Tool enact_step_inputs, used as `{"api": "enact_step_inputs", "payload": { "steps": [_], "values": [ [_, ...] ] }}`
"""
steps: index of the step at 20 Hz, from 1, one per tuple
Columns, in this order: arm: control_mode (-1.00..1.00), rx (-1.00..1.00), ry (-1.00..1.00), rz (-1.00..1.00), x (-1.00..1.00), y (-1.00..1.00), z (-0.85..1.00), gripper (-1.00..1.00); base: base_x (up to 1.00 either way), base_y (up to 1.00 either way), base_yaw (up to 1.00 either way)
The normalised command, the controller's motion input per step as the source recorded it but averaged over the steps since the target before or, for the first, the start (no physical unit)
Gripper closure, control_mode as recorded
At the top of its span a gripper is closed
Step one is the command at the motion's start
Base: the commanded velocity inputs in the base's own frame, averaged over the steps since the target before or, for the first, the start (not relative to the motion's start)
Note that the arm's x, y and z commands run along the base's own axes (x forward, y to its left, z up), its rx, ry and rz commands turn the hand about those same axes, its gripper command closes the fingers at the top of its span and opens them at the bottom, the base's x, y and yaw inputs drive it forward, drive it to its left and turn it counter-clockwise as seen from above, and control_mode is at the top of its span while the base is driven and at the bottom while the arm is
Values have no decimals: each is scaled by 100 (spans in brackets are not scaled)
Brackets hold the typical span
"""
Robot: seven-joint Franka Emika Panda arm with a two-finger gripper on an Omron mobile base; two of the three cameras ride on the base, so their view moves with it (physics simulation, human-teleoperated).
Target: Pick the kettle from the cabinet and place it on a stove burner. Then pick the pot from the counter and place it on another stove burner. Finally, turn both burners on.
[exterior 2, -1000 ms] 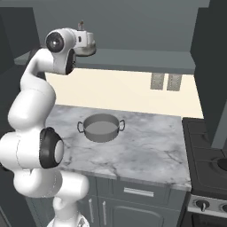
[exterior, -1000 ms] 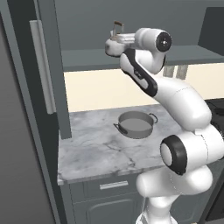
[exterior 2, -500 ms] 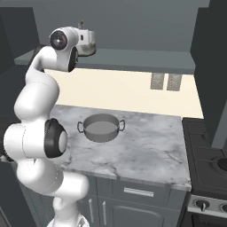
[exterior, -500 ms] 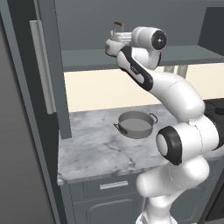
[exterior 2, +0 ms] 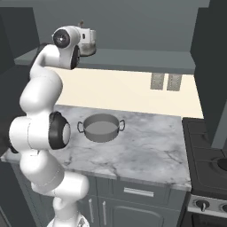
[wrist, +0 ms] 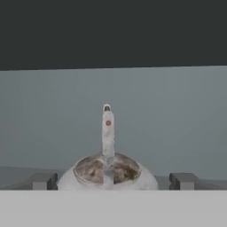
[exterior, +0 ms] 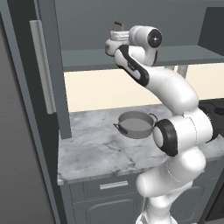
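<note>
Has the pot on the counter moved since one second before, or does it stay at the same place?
No. In the right base view the pot sits at the same spot on the counter, below and left of the two wall outlets.

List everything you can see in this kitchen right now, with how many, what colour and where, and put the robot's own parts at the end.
kettle: one, shiny silver with a dark handle, on the cabinet shelf, between the finger tips
cabinet: one, dark grey, door open at the left with a pale bar handle
pot: one, grey, no lid, on the counter below the shelf
counter: one, white-grey marble over dark grey drawers
cooktop: one, black, to the right of the counter, knobs at its front
wall outlets: two, grey, on the cream wall above the counter
arm: one, white with dark joints, reaching up to the shelf
gripper: one, open, its tips either side of the kettle
</note>
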Motion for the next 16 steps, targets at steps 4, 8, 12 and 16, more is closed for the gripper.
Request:
{"api": "enact_step_inputs", "payload": {
  "steps": [4,8,12,16],
  "values": [
    [-100,0,0,0,24,5,0,-100,0,0,0],
    [-100,0,0,0,23,7,0,-100,0,0,0],
    [-100,0,0,0,20,7,0,-100,0,0,0],
    [-100,0,0,0,20,3,0,-100,0,0,0]
  ]
}}
